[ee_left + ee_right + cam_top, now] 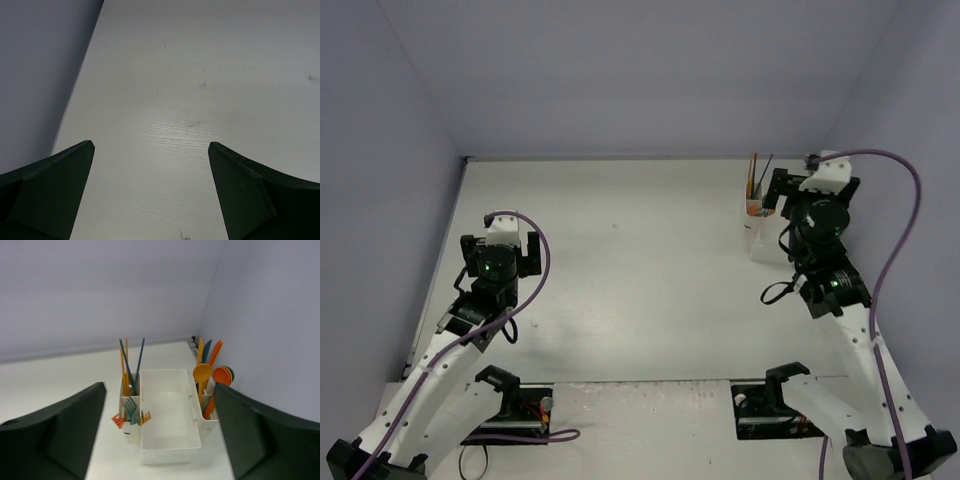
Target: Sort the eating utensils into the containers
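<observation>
- Right wrist view only: holder [167, 440] near far right corner, forks [131, 412] front-left, spoons [205, 374] right; thin uprights [132, 365] back-left, type unclear.
- Overhead: my right arm [840, 290] hides most of it.
- My right gripper [159, 387] gapes wide, holds nothing; left gripper [150, 147] same, over table [200, 75].

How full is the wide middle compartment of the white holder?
Empty: the middle compartment shows only its bare white floor; utensils stand beside it.

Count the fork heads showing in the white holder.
3, all in the near-left compartment of the holder: a red-orange fork leaning out leftmost, a teal fork in the middle, an orange fork rightmost. Others may be hidden.
</observation>
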Controlling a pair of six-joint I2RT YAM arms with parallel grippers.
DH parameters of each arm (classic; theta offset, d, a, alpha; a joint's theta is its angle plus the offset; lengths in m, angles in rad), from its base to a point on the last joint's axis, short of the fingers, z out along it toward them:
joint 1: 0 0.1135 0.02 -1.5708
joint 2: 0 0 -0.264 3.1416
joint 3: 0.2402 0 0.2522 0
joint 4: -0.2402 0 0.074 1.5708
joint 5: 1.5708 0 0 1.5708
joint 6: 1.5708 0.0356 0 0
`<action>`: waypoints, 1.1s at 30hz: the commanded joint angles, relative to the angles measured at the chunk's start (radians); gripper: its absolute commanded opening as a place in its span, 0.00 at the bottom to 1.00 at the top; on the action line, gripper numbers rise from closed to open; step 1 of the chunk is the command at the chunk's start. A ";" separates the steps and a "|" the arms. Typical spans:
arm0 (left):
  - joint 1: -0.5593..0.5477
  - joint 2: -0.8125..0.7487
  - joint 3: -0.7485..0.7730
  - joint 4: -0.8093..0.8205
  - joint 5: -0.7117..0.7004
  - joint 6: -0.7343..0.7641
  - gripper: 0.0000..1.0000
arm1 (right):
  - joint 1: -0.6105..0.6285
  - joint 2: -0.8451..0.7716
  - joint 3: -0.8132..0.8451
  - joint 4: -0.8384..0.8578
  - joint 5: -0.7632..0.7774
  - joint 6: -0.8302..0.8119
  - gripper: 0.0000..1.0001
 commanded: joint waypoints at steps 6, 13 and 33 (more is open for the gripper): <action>0.002 -0.006 0.023 0.071 -0.016 0.003 0.97 | -0.006 -0.395 -0.066 -0.158 0.027 0.102 1.00; 0.002 0.020 0.026 0.070 0.001 -0.004 0.97 | -0.006 -0.624 -0.136 -0.298 0.086 0.175 1.00; 0.004 0.059 0.022 0.072 0.011 -0.001 0.97 | -0.005 -0.615 -0.106 -0.410 0.106 0.138 1.00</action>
